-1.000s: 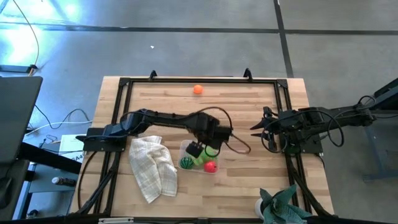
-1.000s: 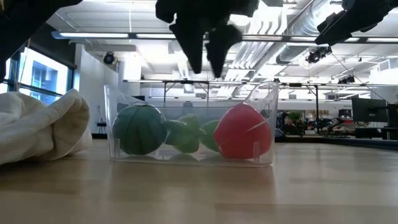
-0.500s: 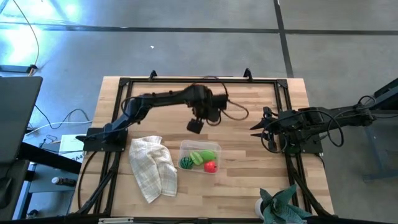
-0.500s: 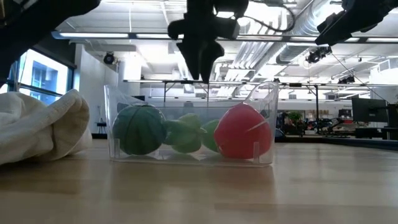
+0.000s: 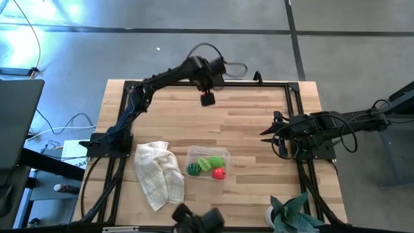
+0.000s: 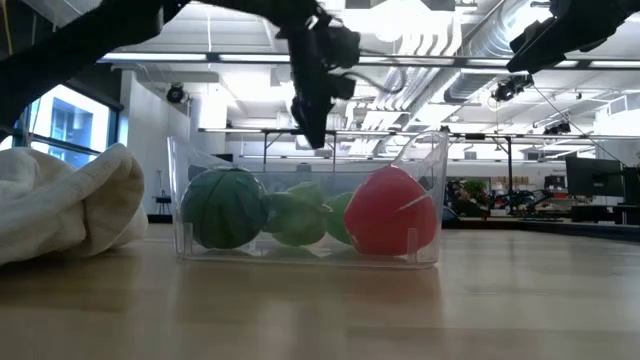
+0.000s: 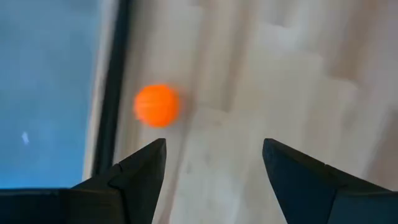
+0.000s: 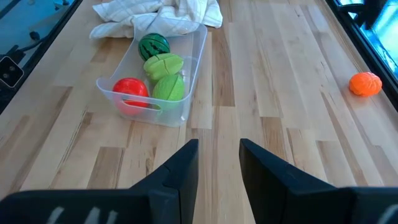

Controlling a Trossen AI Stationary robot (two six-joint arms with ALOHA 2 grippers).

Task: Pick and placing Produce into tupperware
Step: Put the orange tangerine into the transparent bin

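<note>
- The orange piece [image 8: 365, 83] is the only produce not in the tupperware [image 5: 222, 154] yet. It sits alone on the bare counter [image 5: 252, 123] right by the far edge rail, a bit left of centre. From above you can't see it, because the left arm's wrist covers that spot.
- It's basically a ball, so there's no long axis to line up with. Any approach angle should work.
- The left tool [image 7: 214, 162] hangs right over that far edge with its fingers spread and nothing between them. In its wrist view the orange lies just ahead of the finger tips and off to one side, not between them, so I'd guess you need a small sideways nudge before dropping.
- The left arm is way closer. The right tool [image 5: 266, 133] is parked at the right edge, well apart from the orange, with its fingers apart and empty too.
- The round green one [image 8: 153, 46], the two light-green pieces [image 8: 163, 64] and the red one [image 8: 130, 89] are already in the tupperware near the front, next to the white cloth [image 5: 158, 173].
</note>
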